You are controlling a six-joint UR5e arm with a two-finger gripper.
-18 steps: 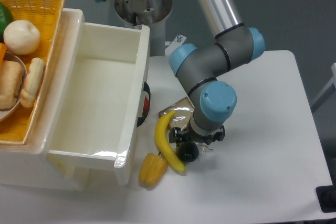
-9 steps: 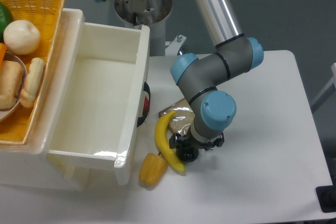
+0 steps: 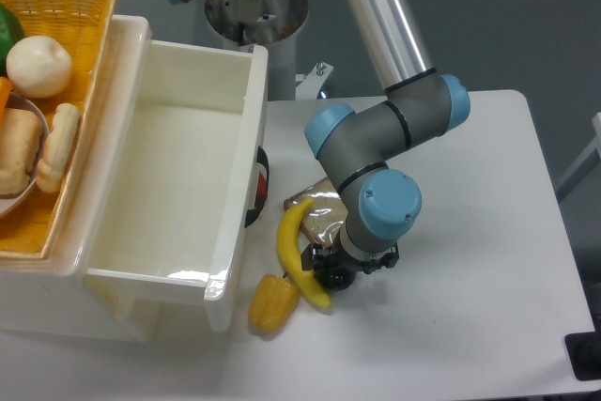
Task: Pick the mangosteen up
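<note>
Mangosteen [image 3: 338,275] located directly beneath the end effector [image 3: 343,268], resting on the white surface [image 3: 470,307], largely hidden under the wrist; only a dark glossy sliver visible. Banana [image 3: 299,253] lying just left of the end effector, close to or touching the fruit; contact cannot be confirmed. Yellow-orange pepper [image 3: 273,301] down and to the left, near the banana tip. Brown bread slice [image 3: 317,206] in clear wrap just behind, partly under the arm. White bin [image 3: 235,194] farther left.

End effector state: spread; fingers partly masked by the wrist housing.

Handling judged as follows: light, round, hard-shelled, glossy and therefore prone to slipping or rolling. Best taken across the widest part of the ball, fingers on opposite sides, clear of the thin stem and clear of the banana. Moderate squeeze advised; rind likely firm enough.

Against the frame one second back: wrist lower and shifted slightly left, less of the fruit exposed. Banana, pepper and bread unchanged in position.
</note>
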